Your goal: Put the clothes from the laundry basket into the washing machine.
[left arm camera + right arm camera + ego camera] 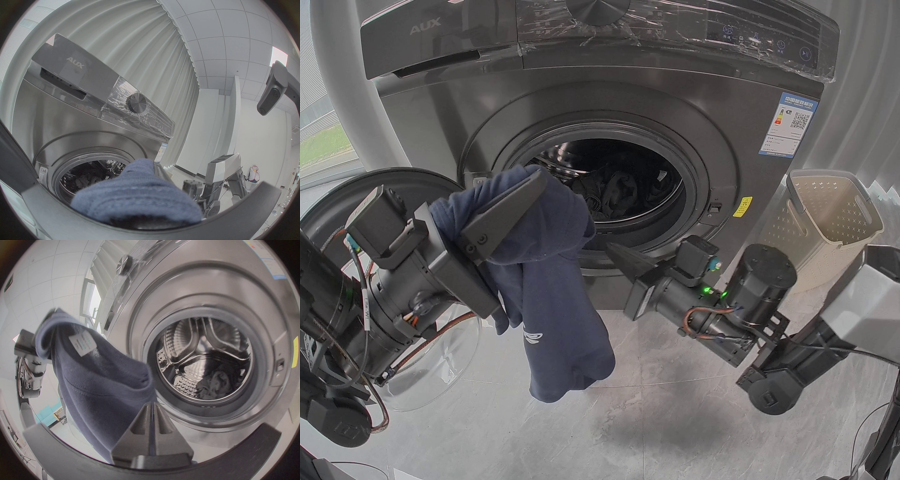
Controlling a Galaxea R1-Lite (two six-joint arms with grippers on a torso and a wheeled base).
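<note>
At the far left the round door (337,206) of the washing machine (612,94) stands swung open, its glass bowl low over the tiled floor (650,425). Just to its right the left end effector (531,187) is raised in front of the machine, clamped on a navy garment (562,312). The cloth bunches over the end effector's top and hangs down in a long fold (a small pale mark shows on the hanging part), its lower end clear of the floor. From the left wrist view the same garment (137,190) heaps in the foreground before the machine's opening. The bunched top lies level with the left edge of the drum (612,181) mouth, outside it. Inside the drum dark clothes (619,187) lie heaped at the bottom. Right of the garment and below the opening's rim, the right end effector (615,253) points toward the hanging cloth, its fingers (140,427) pressed together with nothing between them. Farthest right, a pale perforated laundry basket (831,219) stands on the floor beside the machine's right front corner, tilted away from it.
</note>
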